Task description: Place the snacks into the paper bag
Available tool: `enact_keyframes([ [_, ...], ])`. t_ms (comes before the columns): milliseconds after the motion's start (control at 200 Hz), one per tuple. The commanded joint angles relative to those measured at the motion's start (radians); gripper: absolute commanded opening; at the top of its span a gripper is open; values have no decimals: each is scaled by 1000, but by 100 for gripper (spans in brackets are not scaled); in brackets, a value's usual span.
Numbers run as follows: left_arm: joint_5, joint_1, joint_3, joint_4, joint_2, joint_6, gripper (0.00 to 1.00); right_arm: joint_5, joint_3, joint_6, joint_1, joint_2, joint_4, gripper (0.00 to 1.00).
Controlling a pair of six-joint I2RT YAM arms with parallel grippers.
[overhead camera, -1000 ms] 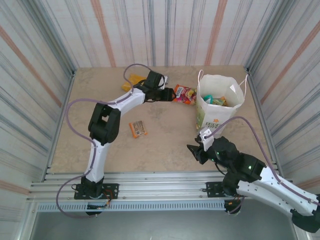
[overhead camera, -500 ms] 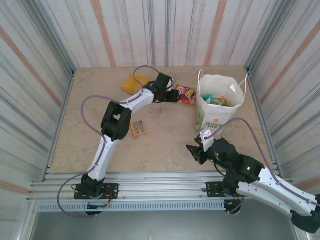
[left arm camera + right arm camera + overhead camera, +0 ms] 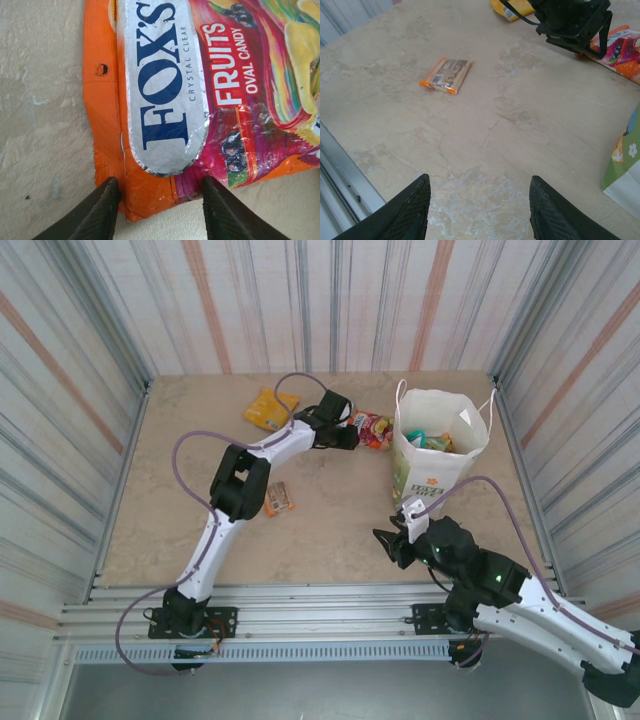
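While the left gripper (image 3: 159, 212) stands half-open astride the end of the Fox's bag (image 3: 210, 95), lying flat on the table (image 3: 45, 125) just beside the paper bag (image 3: 435, 465), it should settle deep and square before pinching, since the slick foil could slip free.

The left gripper (image 3: 350, 437) now stands farther right than before, with its fingers astride the near corner of the Fox's candy bag (image 3: 165, 100). The left arm's elbow has swung right, uncovering the yellow packet (image 3: 268, 409) and reaching the left edge of the small orange bar (image 3: 280, 500).
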Motion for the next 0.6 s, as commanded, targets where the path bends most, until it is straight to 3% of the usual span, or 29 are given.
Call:
enact_keyframes([
  [0, -32, -10, 24, -61, 53, 32, 39, 15, -8, 13, -7, -16, 8, 54],
  [256, -37, -13, 38, -85, 50, 30, 6, 2, 8, 15, -10, -31, -25, 54],
  [381, -35, -13, -32, -90, -23, 49, 0, 5, 9, 10, -10, -36, -21, 54],
  [596, -40, -12, -295, -52, -256, 92, 0, -16, 20, 0, -19, 1, 8, 54],
])
